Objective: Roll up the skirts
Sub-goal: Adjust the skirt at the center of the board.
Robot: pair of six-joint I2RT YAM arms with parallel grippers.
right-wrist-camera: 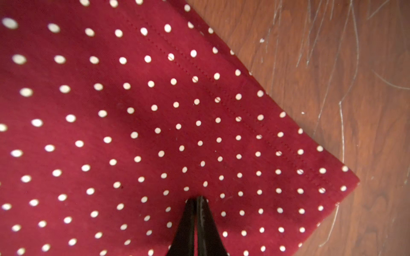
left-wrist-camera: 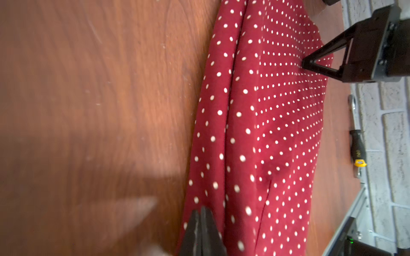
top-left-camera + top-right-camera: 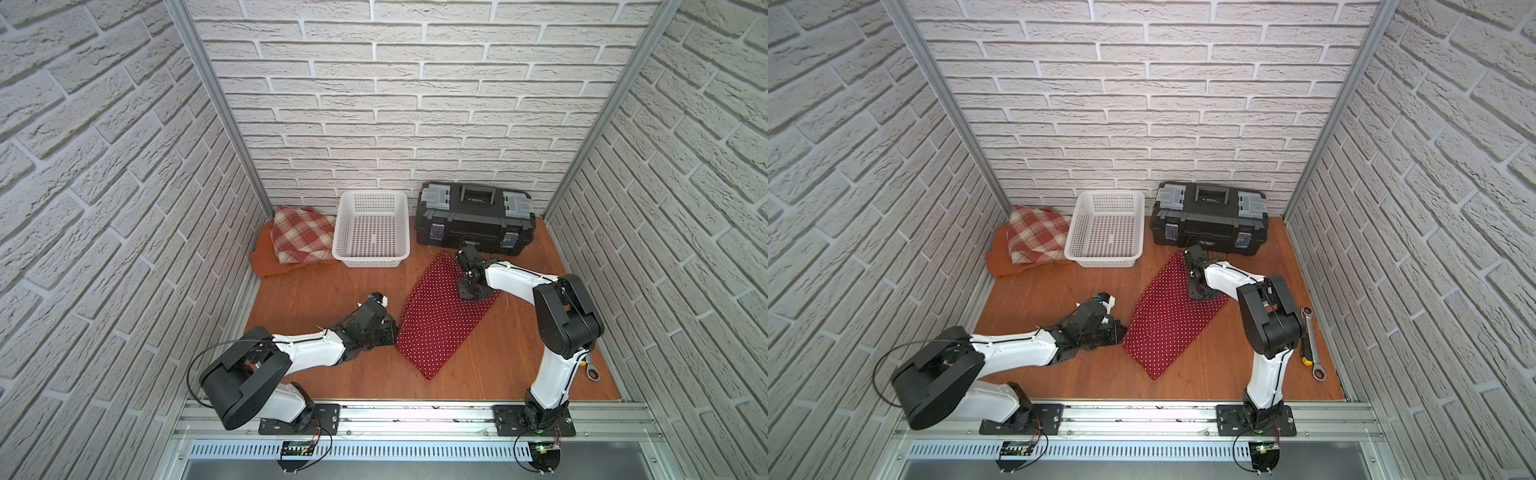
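Observation:
The dark red polka-dot skirt (image 3: pixel 440 320) (image 3: pixel 1173 324) lies spread flat in the middle of the wooden floor. My left gripper (image 3: pixel 395 332) (image 3: pixel 1123 330) (image 2: pixel 200 210) sits low at the skirt's left edge, jaws shut, its tips over the folded hem (image 2: pixel 213 133). My right gripper (image 3: pixel 467 296) (image 3: pixel 1198 296) (image 1: pixel 196 198) points down onto the skirt's far right part (image 1: pixel 155 110), jaws shut and tips touching the cloth near a corner. No cloth shows between either pair of jaws. At the back left, the plaid skirt (image 3: pixel 301 235) (image 3: pixel 1038 235) lies folded on the rust-orange skirt (image 3: pixel 266 264) (image 3: pixel 1000 264).
A white mesh basket (image 3: pixel 341 226) (image 3: pixel 1074 226) stands at the back beside the plaid skirt. A black toolbox (image 3: pixel 473 220) (image 3: pixel 1208 218) is against the back wall, just beyond the right gripper. A wrench (image 3: pixel 1312 345) and a screwdriver (image 3: pixel 1305 353) lie along the right wall.

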